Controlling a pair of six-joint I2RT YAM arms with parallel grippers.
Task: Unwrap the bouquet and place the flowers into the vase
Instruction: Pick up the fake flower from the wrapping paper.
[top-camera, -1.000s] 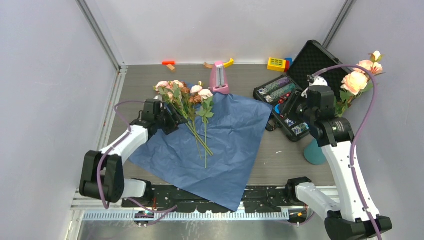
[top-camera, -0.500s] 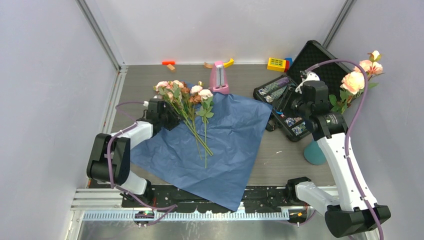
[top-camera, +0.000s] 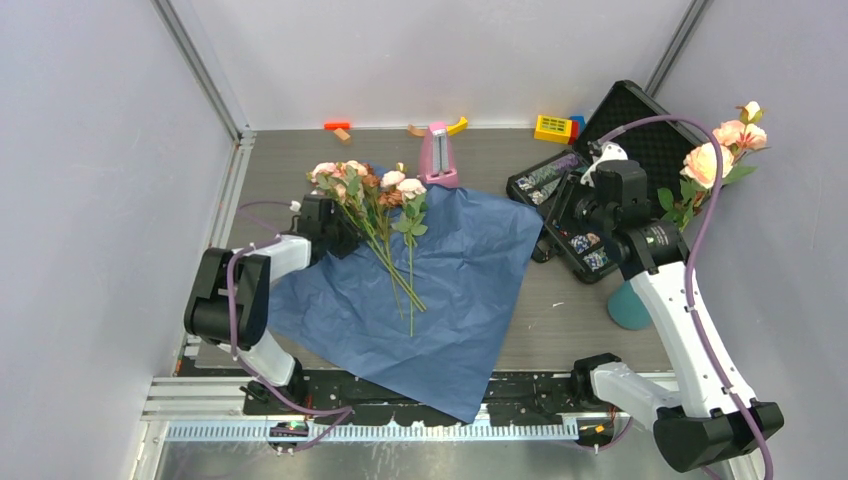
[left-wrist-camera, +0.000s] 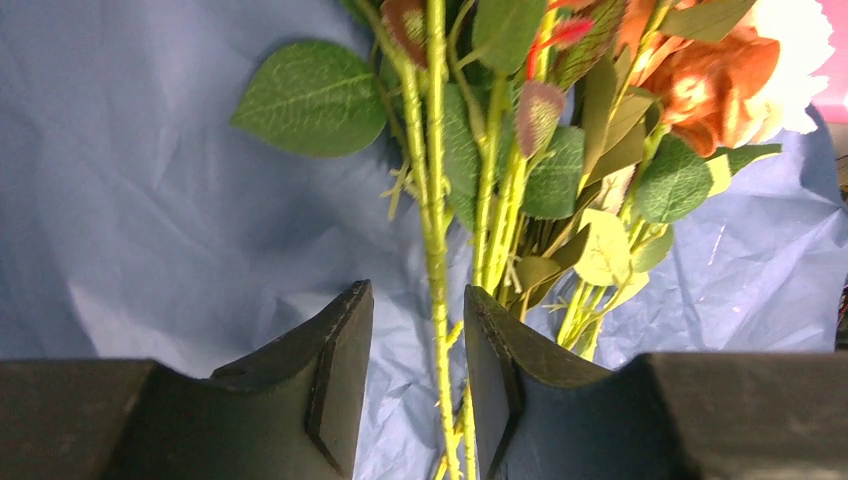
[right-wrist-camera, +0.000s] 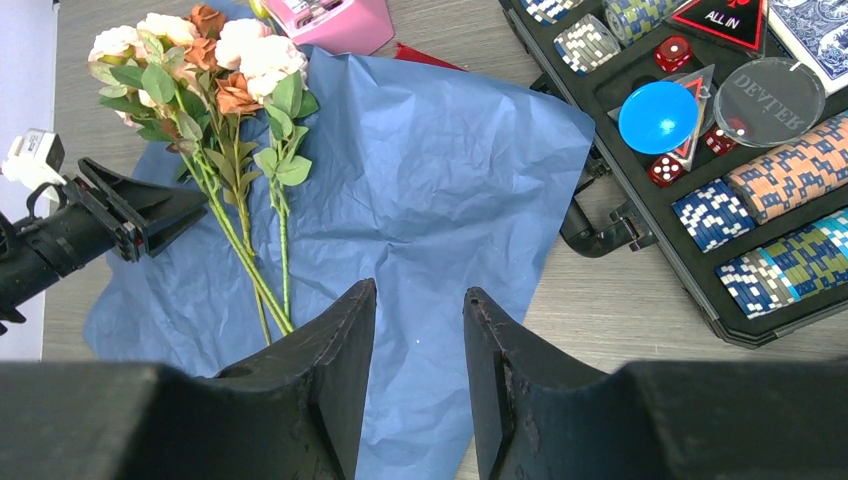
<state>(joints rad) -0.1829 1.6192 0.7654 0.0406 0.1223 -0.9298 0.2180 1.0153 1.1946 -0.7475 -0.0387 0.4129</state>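
Note:
The bouquet lies unwrapped: its blue paper (top-camera: 460, 290) (right-wrist-camera: 430, 150) is spread flat, and the flowers (top-camera: 370, 195) (right-wrist-camera: 215, 60), pink and peach roses on long green stems, lie across its left part. My left gripper (top-camera: 333, 232) (left-wrist-camera: 416, 290) is low at the stems and open, with one green stem (left-wrist-camera: 436, 250) in the gap between its jaws. The teal vase (top-camera: 627, 308) stands at the right, partly behind my right arm. More pink roses (top-camera: 712, 160) rise above it, their stems hidden. High over the paper's right edge, my right gripper (right-wrist-camera: 418, 290) is open and empty.
An open black case of poker chips (top-camera: 585, 205) (right-wrist-camera: 740, 170) lies right of the paper. A pink metronome (top-camera: 438, 155) stands behind the flowers. Small toy blocks (top-camera: 553, 127) and bits (top-camera: 338, 127) sit along the back edge. White walls close in on both sides.
My left gripper has slid in around the flower stems and its jaws have narrowed. My right gripper has drawn left and back, away from the roses at the right.

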